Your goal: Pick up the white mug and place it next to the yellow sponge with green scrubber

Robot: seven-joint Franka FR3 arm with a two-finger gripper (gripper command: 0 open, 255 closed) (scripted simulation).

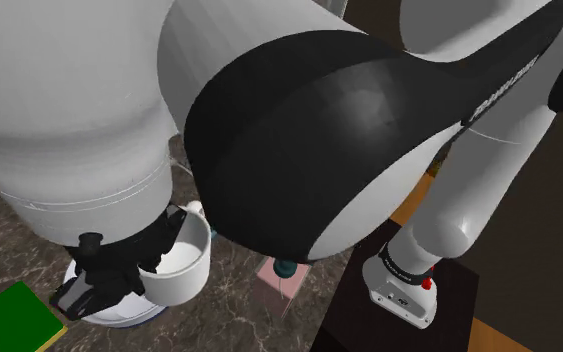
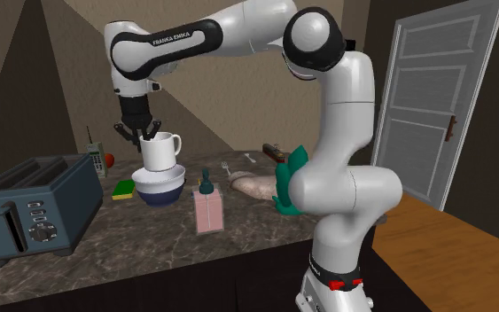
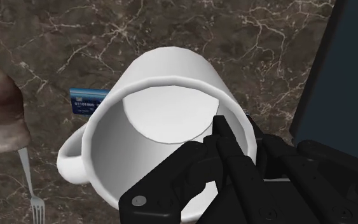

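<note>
Black gripper (image 2: pixel 147 135) clasps white mug (image 2: pixel 160 151) by its rim.
The mug hangs right over a bowl (image 2: pixel 160 194), the green-topped yellow sponge (image 2: pixel 125 188) just beside it on the counter (image 2: pixel 150 232).

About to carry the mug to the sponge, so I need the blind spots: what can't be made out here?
Sponge: cut by the shoulder view's lower edge; partly behind the bowl in the second exterior view.
Mug base: hidden by the mug's own wall in the wrist view; whether it clears the bowl is unclear.
Counter: largely covered by the arm in the shoulder view.
</note>
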